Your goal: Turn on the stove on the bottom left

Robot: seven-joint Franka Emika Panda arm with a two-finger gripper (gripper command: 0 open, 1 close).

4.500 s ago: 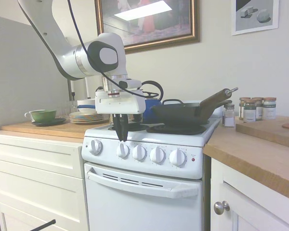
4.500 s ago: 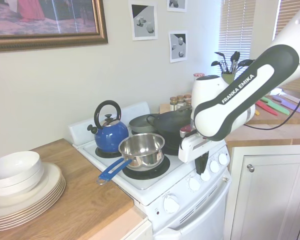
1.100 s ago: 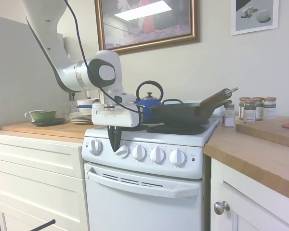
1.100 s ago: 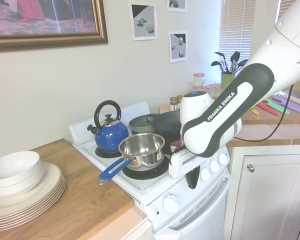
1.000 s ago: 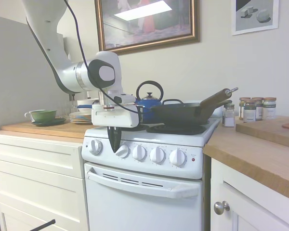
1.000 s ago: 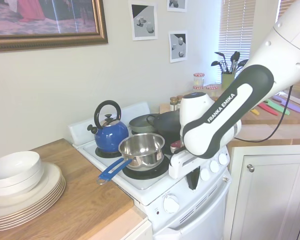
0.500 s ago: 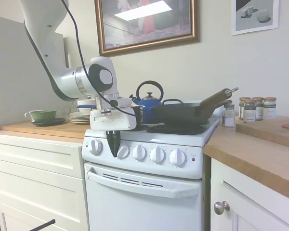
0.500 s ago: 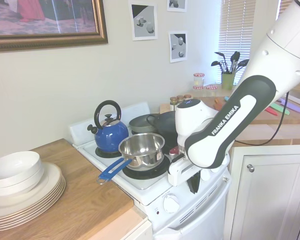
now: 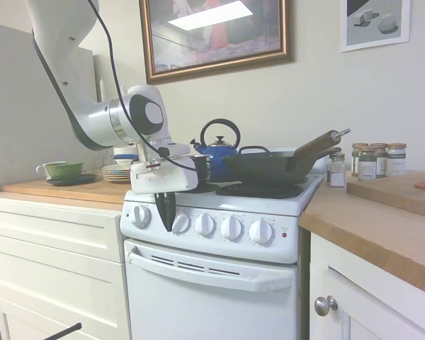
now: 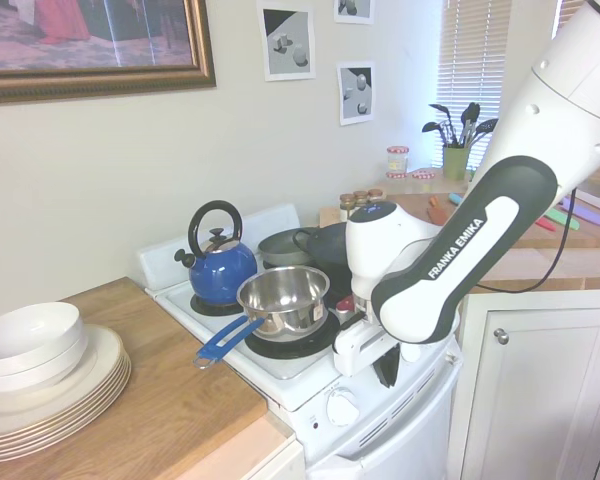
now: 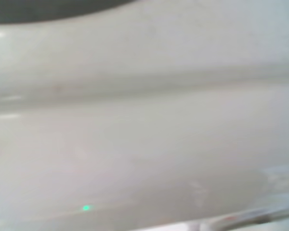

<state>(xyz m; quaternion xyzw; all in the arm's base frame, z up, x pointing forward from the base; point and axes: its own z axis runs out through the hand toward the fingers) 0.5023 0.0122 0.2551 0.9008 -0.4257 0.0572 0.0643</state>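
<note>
The gripper (image 9: 166, 216) has slid left along the stove (image 9: 219, 234) front over approx 4 s, and now hangs between the far-left knob (image 9: 141, 216) and the 2nd knob (image 9: 180, 222), jaws clenched on nothing. Contact w/ either knob can't be confirmed; wrist view is just white blur. It seems to be lining up on the far-left knob, prob. the bottom-left burner's, which isn't turned yet.

My gripper (image 9: 166, 220) hangs before the stove (image 9: 219, 276), between its two knobs toward nine o'clock. On top, the saucepan (image 10: 283, 297) sits in front, the kettle (image 10: 218, 265) behind it. Plates (image 10: 50, 390) lie on the counter (image 10: 150, 420) at nine o'clock of the stove.
</note>
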